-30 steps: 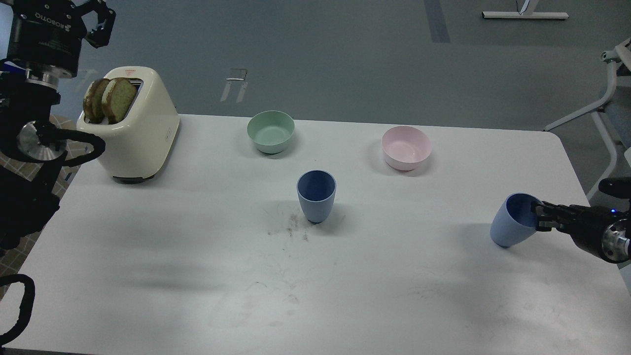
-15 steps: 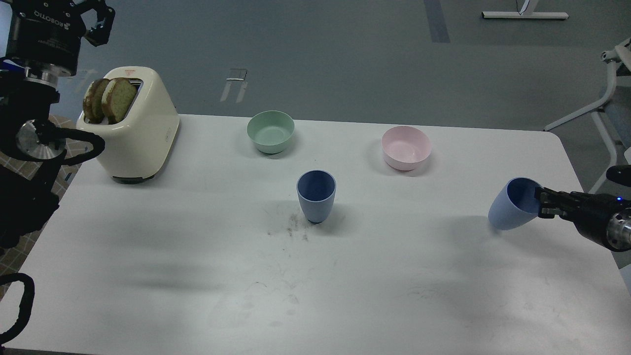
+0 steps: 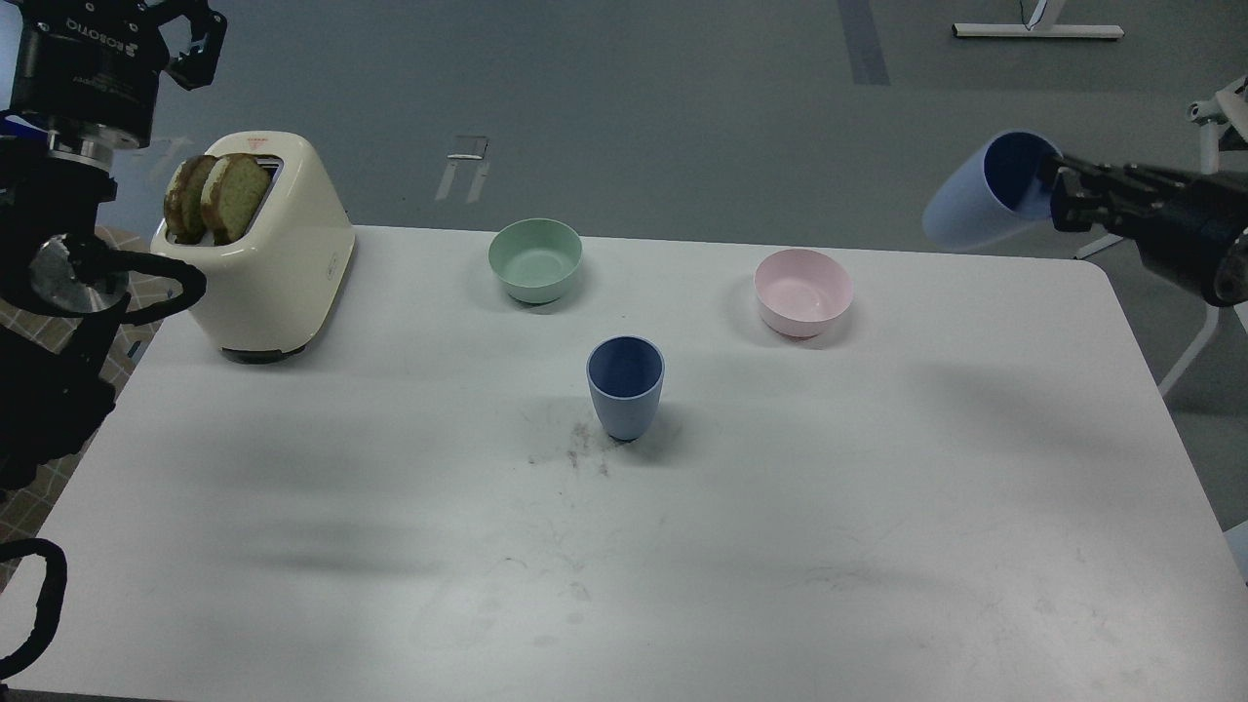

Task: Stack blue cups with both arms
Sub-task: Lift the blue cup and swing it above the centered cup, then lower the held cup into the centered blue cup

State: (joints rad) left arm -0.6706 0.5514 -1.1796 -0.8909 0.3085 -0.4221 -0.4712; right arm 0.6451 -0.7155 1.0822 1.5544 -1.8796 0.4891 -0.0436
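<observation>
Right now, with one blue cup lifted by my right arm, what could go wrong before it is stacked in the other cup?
1. The right gripper holds the raised matte blue tumbler only by its rim, and it hangs tilted; it may slip or swing.
2. On the way to the upright blue tumbler, it could clip the pale pink bowl, which lies between them.
3. The standing tumbler has a narrow base; a tilted insertion may tip it.

A lab or test room: a bare white table (image 3: 682, 546) on grey floor (image 3: 634, 107), metal stand legs (image 3: 1038, 29) beyond the far right corner.
</observation>
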